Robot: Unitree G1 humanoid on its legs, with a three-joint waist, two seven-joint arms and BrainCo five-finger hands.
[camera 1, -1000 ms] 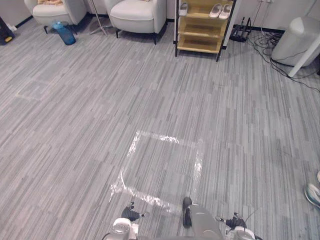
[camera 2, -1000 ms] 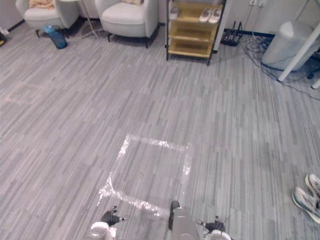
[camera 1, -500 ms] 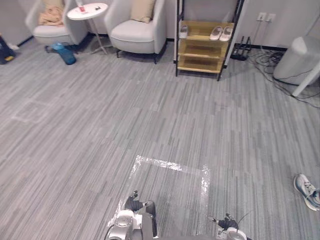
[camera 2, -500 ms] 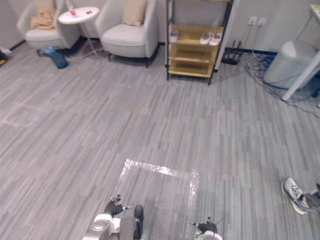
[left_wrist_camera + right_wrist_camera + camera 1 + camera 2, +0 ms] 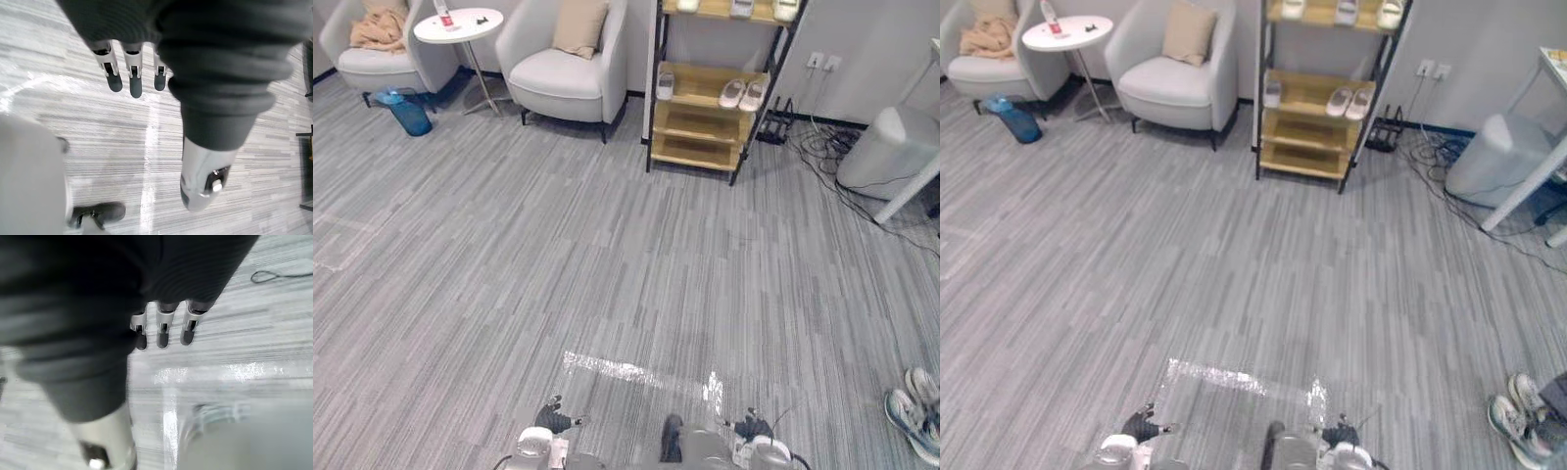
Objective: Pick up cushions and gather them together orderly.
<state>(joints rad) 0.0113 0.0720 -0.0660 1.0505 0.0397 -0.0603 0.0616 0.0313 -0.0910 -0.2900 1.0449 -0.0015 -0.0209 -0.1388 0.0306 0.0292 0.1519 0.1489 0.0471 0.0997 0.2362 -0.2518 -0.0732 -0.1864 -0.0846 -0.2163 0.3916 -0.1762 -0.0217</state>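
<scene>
Since half a second ago the whole view has shifted as the camera moved: the shelf (image 5: pixel 715 108) sits lower in the picture, and less of the taped square (image 5: pixel 636 372) shows. A beige cushion (image 5: pixel 579 24) leans upright against the back of a white armchair (image 5: pixel 558 93) at the far edge of the floor (image 5: pixel 509 245). In the far left corner a second armchair (image 5: pixel 372 64) holds a crumpled beige bundle (image 5: pixel 377 27); cushion or cloth, I cannot tell. A round table (image 5: pixel 458 22) stands between the chairs. Left hand (image 5: pixel 134 83) and right hand (image 5: pixel 164 333) hang over bare floor near the tape, fingers straight and relaxed, holding nothing.
</scene>
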